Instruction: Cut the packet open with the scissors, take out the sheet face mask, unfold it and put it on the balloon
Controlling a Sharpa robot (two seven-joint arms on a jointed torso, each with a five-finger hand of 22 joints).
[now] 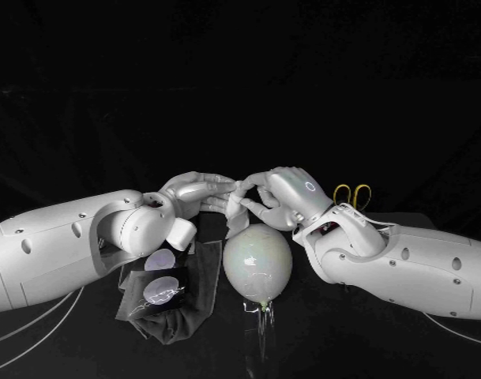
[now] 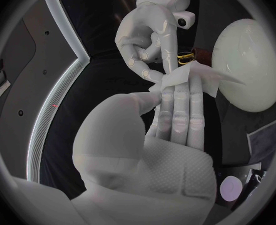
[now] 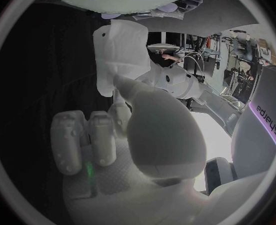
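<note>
Sheet face mask (image 2: 203,80): white, thin, folded into a narrow pad, not yet opened out. It hung in the air between the two hands, directly above the upper end of the balloon (image 1: 257,259) and apart from it.

Handling, judged: light, limp and probably wet, so likely to cling to itself and to the fingers. It would tear if pulled hard against a stuck fold. It was best taken at a free corner or outer edge on each side, with the layers peeled apart rather than tugged.

Left hand (image 1: 198,190): fingers laid straight and close together under the mask's edge, with the thumb brought in against it, so the sheet was pinched at the fingertips.

Right hand (image 1: 283,193): thumb pressed on the folded pad, fingers curled in behind, pinching the opposite corner. The two hands' fingertips sat almost touching, with the mask spanning the small gap between them.

Balloon: pale, egg-shaped, standing on the table (image 1: 400,347) between the forearms, its knot end towards the robot. Judged light and easily rolled or dented, so the mask should be laid on it, not pressed.

Packet (image 1: 155,294): dark, lying on the table under the left forearm, beside the balloon.

Scissors (image 1: 354,195): yellow handles seen beyond the right hand, set aside.
</note>
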